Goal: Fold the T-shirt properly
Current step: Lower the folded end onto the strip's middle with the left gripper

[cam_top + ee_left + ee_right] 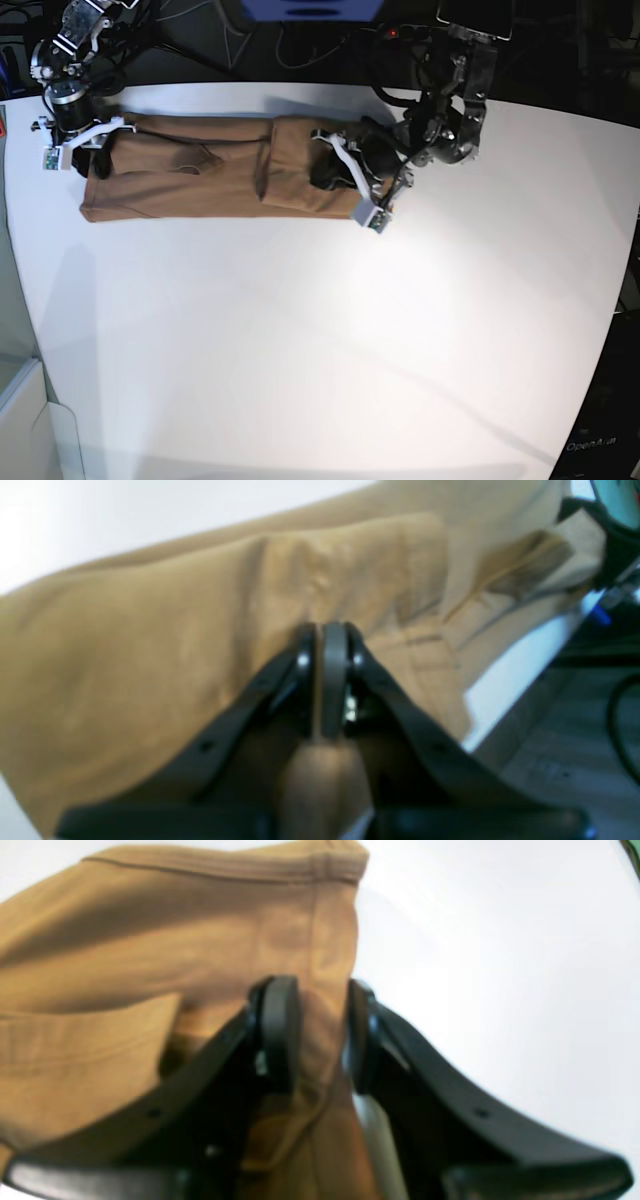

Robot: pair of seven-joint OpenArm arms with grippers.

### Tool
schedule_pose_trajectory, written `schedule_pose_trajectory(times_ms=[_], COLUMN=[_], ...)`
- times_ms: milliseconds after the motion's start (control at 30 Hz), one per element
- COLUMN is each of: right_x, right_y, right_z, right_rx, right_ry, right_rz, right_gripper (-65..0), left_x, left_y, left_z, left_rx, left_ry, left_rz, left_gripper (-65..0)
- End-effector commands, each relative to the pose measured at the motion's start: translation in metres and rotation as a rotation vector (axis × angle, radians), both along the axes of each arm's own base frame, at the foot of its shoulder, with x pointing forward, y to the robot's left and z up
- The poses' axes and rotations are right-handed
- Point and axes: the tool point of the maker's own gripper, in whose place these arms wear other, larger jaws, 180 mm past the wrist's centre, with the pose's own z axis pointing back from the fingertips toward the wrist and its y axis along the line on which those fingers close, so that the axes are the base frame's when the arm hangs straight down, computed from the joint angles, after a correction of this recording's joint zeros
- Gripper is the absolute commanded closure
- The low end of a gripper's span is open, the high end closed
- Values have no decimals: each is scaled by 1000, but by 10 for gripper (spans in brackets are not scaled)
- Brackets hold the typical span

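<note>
Writing: I read none on the T-shirt (220, 165).
Left claw (327, 630): pressed together, no cloth pinched.
Right claw (322, 1005): part open at hem fold.
Blur: both wrist views soft.

White table (330, 340) open from 3 through 9 o'clock. T-shirt (200, 170) strip spans 10 to 12 o'clock; left gripper (335, 172) and right gripper (92, 160) occupy its ends.
</note>
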Motion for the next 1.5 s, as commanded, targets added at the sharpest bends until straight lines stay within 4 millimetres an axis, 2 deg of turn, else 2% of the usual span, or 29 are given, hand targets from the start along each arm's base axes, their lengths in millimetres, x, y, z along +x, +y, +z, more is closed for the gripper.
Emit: schedule_pose_trajectory(times_ms=[0,167,233,467,600,700,933,1100,1400,1467], right_x=[-22,-22,-22,-21,-21,-21,-21,-20,-6,-1], right_y=[-5,-5,-5,-10,-11,-11,-10,-11,-21,-24], right_z=[-19,-19,-19,-17,-16,-16,-16,-15,15,28], right_rx=[-38,-39,-39,-51,-53,-53,-53,-56,-132,-162], right_ry=[149,149,148,148,146,146,146,144,87,61], right_rz=[11,13,13,14,14,14,16,16,25,27], right_gripper=[-173,-173,-173,-173,-173,-173,-173,-173,-173,-173], left_x=[10,19,12,3,6,5,16,12,9,6], left_y=[-8,-14,-6,57,75,74,67,65,66,68], left_z=[22,64,61,38,32,23,8,-17,-36,-38], left_rx=[-62,-106,-58,81,111,104,79,62,49,54], left_ry=[-59,-161,-143,-57,-48,-18,4,53,88,94], left_rz=[4,2,-15,65,103,107,119,141,171,170], left_gripper=[-25,-25,-25,-25,-25,-25,-25,-25,-25,-25])
